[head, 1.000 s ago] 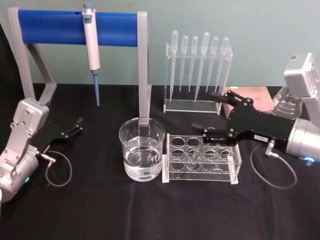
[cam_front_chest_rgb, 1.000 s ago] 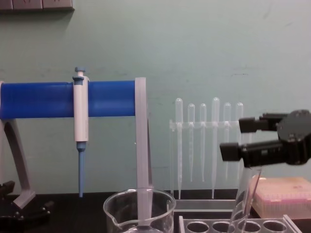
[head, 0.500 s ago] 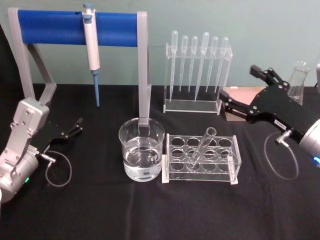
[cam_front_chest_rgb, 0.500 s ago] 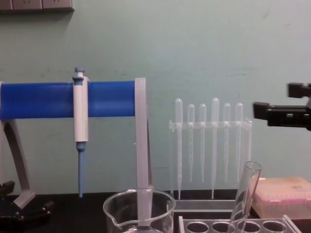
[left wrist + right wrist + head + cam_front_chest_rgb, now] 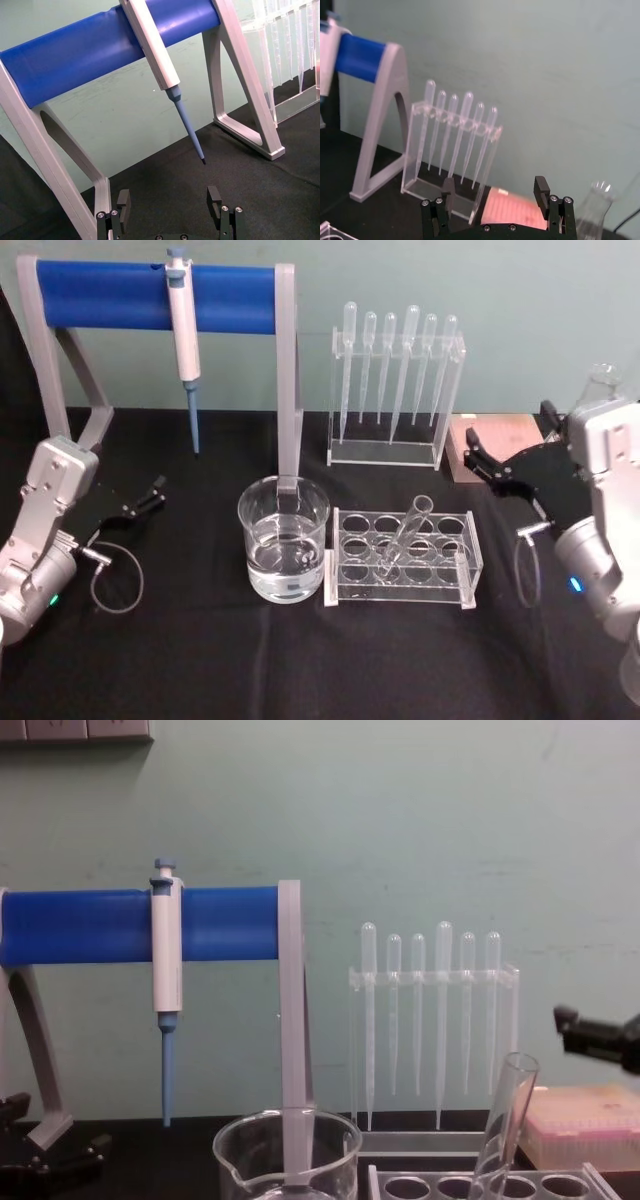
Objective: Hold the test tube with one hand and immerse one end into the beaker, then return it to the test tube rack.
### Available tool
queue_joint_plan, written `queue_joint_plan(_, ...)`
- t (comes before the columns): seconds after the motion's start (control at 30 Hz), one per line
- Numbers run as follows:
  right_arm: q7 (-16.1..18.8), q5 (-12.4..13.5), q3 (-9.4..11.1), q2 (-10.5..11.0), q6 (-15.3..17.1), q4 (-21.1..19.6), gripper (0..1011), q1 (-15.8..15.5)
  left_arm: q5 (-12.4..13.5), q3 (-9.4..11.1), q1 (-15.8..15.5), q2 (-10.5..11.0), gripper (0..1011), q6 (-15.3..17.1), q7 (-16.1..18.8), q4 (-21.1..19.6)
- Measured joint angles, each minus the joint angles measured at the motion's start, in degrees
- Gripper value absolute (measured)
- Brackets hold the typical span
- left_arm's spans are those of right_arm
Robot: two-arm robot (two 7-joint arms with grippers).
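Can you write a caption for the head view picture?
Test tube leans in its rack beside the beaker; both grippers open.

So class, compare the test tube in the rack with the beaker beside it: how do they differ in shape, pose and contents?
The test tube is long and thin; the beaker is a wide cylinder. The test tube leans tilted in the clear rack; the beaker stands upright on the black table. The beaker holds clear liquid; the test tube looks empty. Both are clear glass, open-topped, and touched by no gripper.
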Motion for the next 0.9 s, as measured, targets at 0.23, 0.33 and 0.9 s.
queue_joint_plan(0.23, -0.7, 0.06, 0.18, -3.41, 0.14, 4.25, 1003, 0.16, 0.0, 0.0, 0.0, 0.0, 1000, 0.0, 0.0, 0.0)
queue_joint_plan(0.33, -0.65, 0.03, 0.52, -4.08, 0.38, 5.12, 1003, -0.06, 0.0, 0.0, 0.0, 0.0, 1000, 0.0, 0.0, 0.0)
queue_joint_plan(0.9, 0.02, 0.01, 0.89, -4.29, 0.67, 5.38, 1003, -0.34, 0.0, 0.0, 0.0, 0.0, 1000, 0.0, 0.0, 0.0)
